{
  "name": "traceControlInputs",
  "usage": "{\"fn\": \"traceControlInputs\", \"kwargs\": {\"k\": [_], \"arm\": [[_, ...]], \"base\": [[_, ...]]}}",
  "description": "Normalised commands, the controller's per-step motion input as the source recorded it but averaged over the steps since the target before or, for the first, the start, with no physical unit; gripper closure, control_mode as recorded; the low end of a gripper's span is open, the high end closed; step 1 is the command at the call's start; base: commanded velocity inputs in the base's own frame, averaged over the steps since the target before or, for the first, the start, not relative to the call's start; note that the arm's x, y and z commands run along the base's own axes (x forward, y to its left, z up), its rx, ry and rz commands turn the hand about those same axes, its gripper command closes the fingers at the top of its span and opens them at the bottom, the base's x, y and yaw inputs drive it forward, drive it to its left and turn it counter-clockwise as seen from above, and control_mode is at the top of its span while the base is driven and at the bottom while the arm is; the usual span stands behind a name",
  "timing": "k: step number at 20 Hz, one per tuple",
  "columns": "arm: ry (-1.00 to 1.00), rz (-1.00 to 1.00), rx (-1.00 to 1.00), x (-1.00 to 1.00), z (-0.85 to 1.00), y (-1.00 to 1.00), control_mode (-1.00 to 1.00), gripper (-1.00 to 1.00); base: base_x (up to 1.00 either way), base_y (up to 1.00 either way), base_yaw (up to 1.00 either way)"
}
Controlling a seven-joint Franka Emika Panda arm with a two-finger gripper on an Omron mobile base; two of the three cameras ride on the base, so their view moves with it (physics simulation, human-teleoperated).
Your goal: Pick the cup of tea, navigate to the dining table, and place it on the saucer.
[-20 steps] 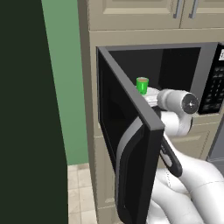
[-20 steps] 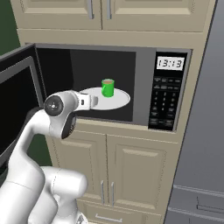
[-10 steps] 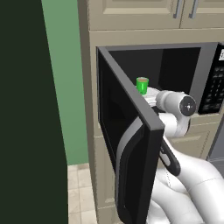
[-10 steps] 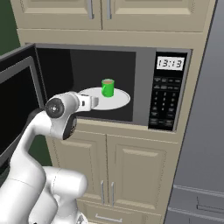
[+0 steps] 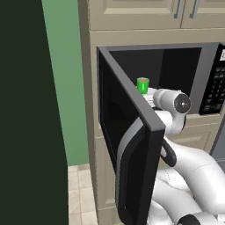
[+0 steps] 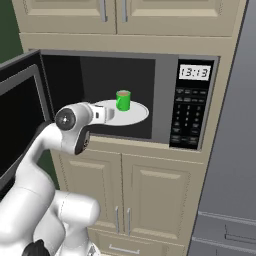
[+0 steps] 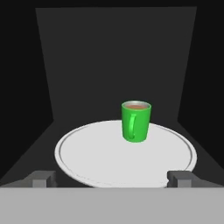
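Observation:
The cup of tea [image 7: 136,121] is a bright green mug with brown liquid. It stands upright on the white round turntable plate [image 7: 96,155] inside the open microwave, its handle turned toward me. The same cup [image 6: 123,100] [image 5: 143,85] sits toward the back of the plate. My gripper [image 7: 112,178] [image 6: 111,114] [image 5: 150,95] is open at the plate's front edge, a short way from the cup, with nothing between the fingertips [image 7: 41,177]. The dining table and the saucer are out of view.
The microwave door [image 5: 127,145] swings wide open to the left, close to my arm. The control panel [image 6: 191,107] stands to the right of the cavity. Beige cabinets [image 6: 125,195] lie above and below, and a grey fridge side [image 6: 235,150] rises at the right.

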Motion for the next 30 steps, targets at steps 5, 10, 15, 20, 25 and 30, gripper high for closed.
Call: {"fn": "traceControlInputs", "kwargs": {"k": [5, 10, 15, 20, 25, 30], "arm": [[0.01, -0.08, 0.0, 0.26, -0.05, 0.0, -1.0, -1.0], [0.0, -0.09, 0.0, 0.23, -0.01, 0.0, -1.0, -1.0], [0.0, -0.08, 0.0, 0.21, 0.0, 0.0, -1.0, -1.0], [0.0, -0.09, 0.0, 0.26, 0.0, 0.0, -1.0, -1.0], [0.0, -0.04, 0.0, 0.25, 0.0, 0.0, -1.0, -1.0], [0.0, 0.0, 0.0, 0.3, 0.0, 0.0, -1.0, -1.0]], "base": [[0.0, 0.0, 0.0], [0.0, 0.0, 0.0], [0.0, 0.0, 0.0], [0.0, 0.0, 0.0], [0.0, 0.0, 0.0], [0.0, 0.0, 0.0]]}}
